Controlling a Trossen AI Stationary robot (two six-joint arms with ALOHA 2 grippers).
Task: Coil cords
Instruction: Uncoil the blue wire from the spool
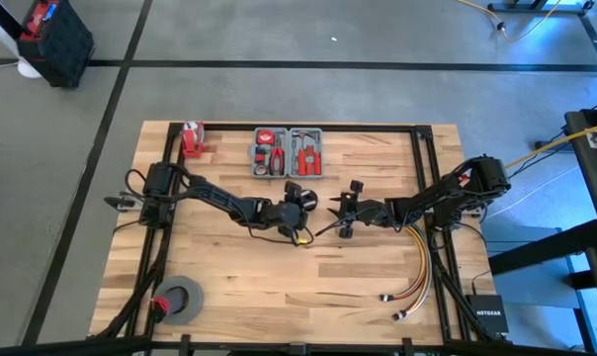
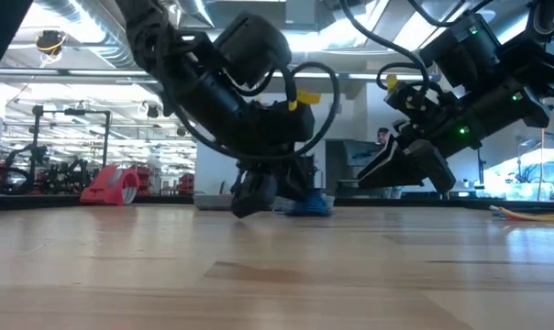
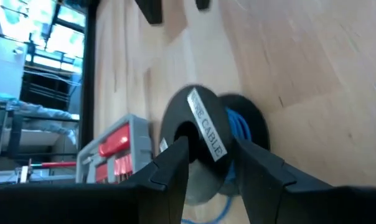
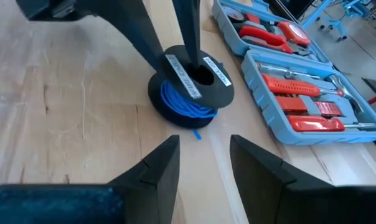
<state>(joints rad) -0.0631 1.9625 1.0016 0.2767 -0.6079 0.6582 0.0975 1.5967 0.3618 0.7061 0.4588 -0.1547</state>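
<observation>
Between the fingers of the left gripper [image 3: 210, 177] sits a black spool [image 4: 191, 84] already wound with blue cord [image 4: 182, 102], one finger through its hub and one outside the rim, jaws closed partway on the flange. A short blue tail end trails loose beside it on the table [image 1: 279, 287]. Just short of the spool, the right gripper [image 4: 203, 162] hovers partly open and empty; I judge coiling mostly done, tail left to tuck.

Spool [image 4: 189, 87]: left claw [image 4: 175, 59] straddles it; tool case [image 4: 294, 81] close beside
Desk [image 1: 279, 287] front: bare boards; tape roll [image 1: 180, 300], cable bundle [image 1: 420, 272] at corners
</observation>
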